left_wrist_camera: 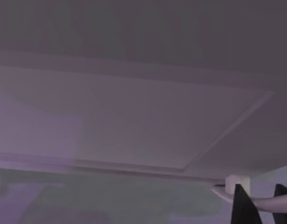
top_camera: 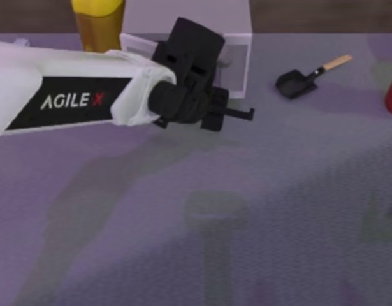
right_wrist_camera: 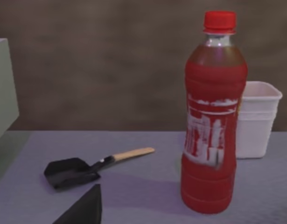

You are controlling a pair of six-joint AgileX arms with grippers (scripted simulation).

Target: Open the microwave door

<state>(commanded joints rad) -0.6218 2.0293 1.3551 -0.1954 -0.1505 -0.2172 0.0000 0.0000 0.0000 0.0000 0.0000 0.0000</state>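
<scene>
Top view: left arm (top_camera: pixel 74 95) is lying nearest the camera, reaching from the left edge toward the microwave (top_camera: pixel 202 25) at the far side of the table (top_camera: pixel 183 223). Left gripper (top_camera: pixel 237 115) is sitting at the front of the door (top_camera: pixel 145 48), near the control strip side. The door is appearing slightly swung out at its free edge; judgement only, the arm is hiding most of it. Yellow container (top_camera: pixel 97 22) is standing just left of the microwave; contents not visible.

Left wrist view: door panel (left_wrist_camera: pixel 134 121) is filling the frame. Two dark fingers (left_wrist_camera: pixel 243 205) are straddling a pale handle (left_wrist_camera: pixel 236 184); I am reading them as standing apart.

To do this step well: the pull should be following an arc about the left hinge, not a straight line, to keep the handle from slipping.

Right wrist view: right arm is parked at the right; finger state cannot be told. Red bottle (right_wrist_camera: pixel 213 116), capped, is holding dark liquid. White cup (right_wrist_camera: pixel 255 119) is standing behind it, interior hidden. Scoop (right_wrist_camera: pixel 73 172) is lying empty.
</scene>
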